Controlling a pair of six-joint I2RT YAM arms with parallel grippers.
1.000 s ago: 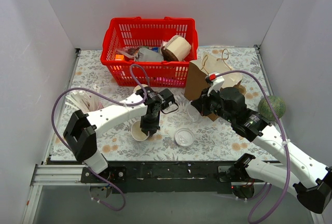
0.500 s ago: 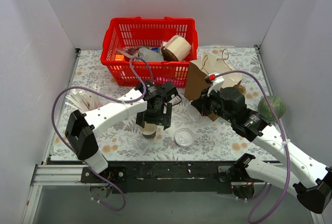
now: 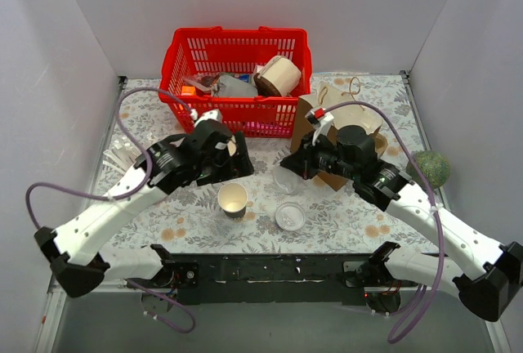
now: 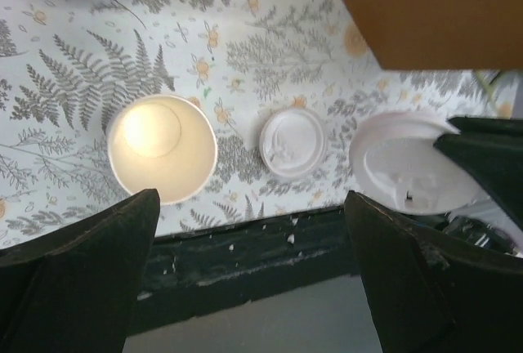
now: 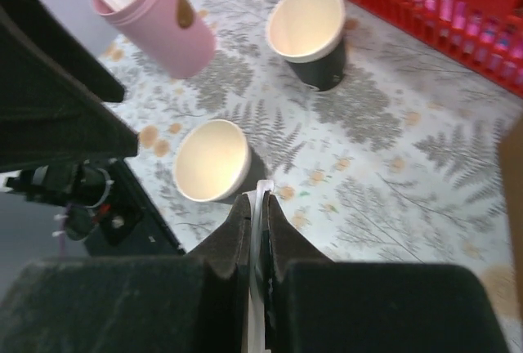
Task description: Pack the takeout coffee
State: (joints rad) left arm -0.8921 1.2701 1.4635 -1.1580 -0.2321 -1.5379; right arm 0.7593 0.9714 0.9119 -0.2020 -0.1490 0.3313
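No cup wearing a lid shows. A lidless dark cup [image 3: 232,199] with a cream inside stands upright near the front edge; it also shows in the left wrist view [image 4: 162,149] and the right wrist view [image 5: 212,159]. A second lidless cup [image 5: 309,34] stands by the basket. My right gripper [image 3: 288,169] is shut on a white lid [image 3: 286,181], held edge-on [image 5: 260,206] above the table, right of the front cup. A loose white lid [image 3: 289,216] lies flat on the table [image 4: 292,142]. My left gripper [image 3: 233,161] is open and empty, raised behind the front cup [image 4: 252,202].
A red basket [image 3: 176,67] with packed items stands at the back. A brown paper bag [image 3: 309,124] stands right of it. A pink cup of straws [image 5: 163,22] is at the left. A green round object [image 3: 431,167] lies at the far right. The black front rail [image 4: 245,247] borders the mat.
My left gripper let go of the front cup, opened, and rose back. The cup now stands alone. My right gripper shifted slightly left with the lid.
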